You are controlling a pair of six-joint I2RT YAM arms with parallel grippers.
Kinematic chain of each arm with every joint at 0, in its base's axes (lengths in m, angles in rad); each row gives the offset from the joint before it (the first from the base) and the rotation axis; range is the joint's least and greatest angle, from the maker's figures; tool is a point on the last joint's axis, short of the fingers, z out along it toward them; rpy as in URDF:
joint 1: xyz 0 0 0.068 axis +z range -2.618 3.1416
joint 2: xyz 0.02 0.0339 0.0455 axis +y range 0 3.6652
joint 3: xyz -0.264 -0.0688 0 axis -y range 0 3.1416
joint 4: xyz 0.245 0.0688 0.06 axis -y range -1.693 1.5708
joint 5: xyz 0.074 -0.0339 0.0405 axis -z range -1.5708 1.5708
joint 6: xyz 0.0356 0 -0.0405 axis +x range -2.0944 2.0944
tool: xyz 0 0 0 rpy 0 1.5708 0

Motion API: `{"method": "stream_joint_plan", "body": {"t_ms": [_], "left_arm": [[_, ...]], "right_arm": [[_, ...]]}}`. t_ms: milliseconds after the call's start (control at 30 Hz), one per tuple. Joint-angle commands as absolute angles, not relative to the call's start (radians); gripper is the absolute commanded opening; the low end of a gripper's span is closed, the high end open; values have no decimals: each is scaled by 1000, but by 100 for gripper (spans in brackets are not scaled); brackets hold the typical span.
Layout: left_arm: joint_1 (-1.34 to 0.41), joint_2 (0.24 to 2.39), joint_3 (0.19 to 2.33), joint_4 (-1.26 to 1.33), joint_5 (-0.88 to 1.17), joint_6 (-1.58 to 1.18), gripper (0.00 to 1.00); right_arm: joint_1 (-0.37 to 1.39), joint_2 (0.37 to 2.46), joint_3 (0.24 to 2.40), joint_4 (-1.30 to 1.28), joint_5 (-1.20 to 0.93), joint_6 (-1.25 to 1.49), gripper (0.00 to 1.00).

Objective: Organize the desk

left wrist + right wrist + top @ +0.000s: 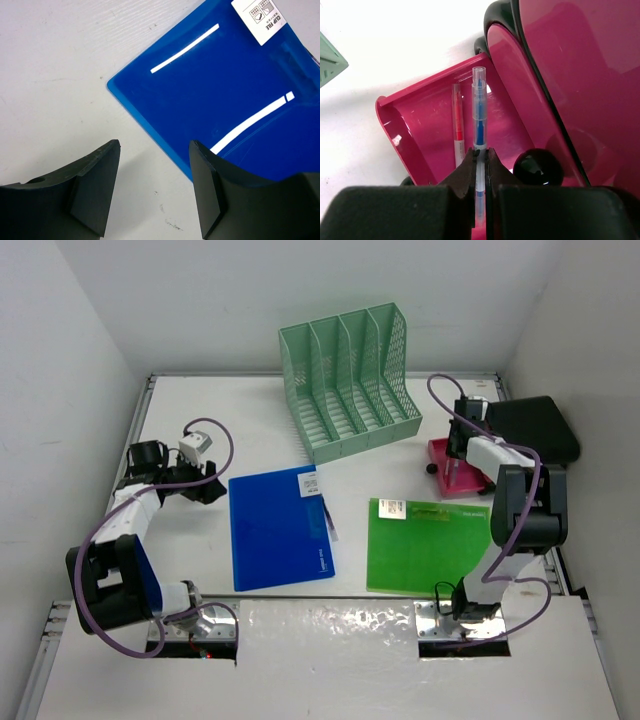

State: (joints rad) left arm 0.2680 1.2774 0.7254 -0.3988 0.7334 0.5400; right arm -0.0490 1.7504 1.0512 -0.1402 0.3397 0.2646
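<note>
Tabletop (250, 405): white and flat, with thin rails along its edges. It lies under every item in view and runs from my two bases to the far wall.
Blue clip file (278, 530): lies flat on the tabletop, left of centre, with a white label at its far right corner.
Green folder (425, 545): lies flat to the right of the blue clip file, apart from it and near my right base.
File rack (345, 380): mint-green and slotted, it stands upright at the far centre, beyond both flat items.
Pink tray (410, 135): sits at the far right of the tabletop, right of the file rack. A red pen (457, 130) lies inside it.
Pink panel (560, 75): black-rimmed, just beside the pink tray on its right.
Left fingers (95, 180): spread, with nothing between them. They are positioned at the far left corner of the blue clip file, one over bare tabletop and the other over the file's edge. They do not touch the surface.
Right fingers (465, 175): pressed together, pinching the barrel of a blue pen (479, 120). The pen projects forward over the pink tray, alongside the red pen. I cannot tell whether its end touches the tray.
</note>
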Motion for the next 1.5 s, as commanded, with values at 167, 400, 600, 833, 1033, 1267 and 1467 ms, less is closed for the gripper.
{"method": "stream_joint_plan", "body": {"t_ms": [167, 400, 600, 833, 1033, 1267, 1467], "left_arm": [[264, 1276, 726, -364, 739, 528, 55], [262, 1276, 727, -368, 738, 528, 55], [264, 1276, 729, -365, 736, 526, 56], [264, 1276, 730, -365, 730, 523, 56], [264, 1276, 733, -364, 719, 520, 56], [262, 1278, 727, -357, 716, 518, 56], [262, 1276, 726, -354, 707, 518, 55]], "right_arm": [[-58, 1733, 1037, -118, 351, 290, 7], [-58, 1694, 1037, -129, 347, 279, 43], [-31, 1649, 1048, -120, 287, 227, 43], [260, 1571, 1089, -127, 194, 51, 47], [536, 1569, 989, -81, -55, 130, 66], [716, 1606, 934, -160, -78, 149, 36], [801, 1591, 845, -147, -98, 195, 36]]}}
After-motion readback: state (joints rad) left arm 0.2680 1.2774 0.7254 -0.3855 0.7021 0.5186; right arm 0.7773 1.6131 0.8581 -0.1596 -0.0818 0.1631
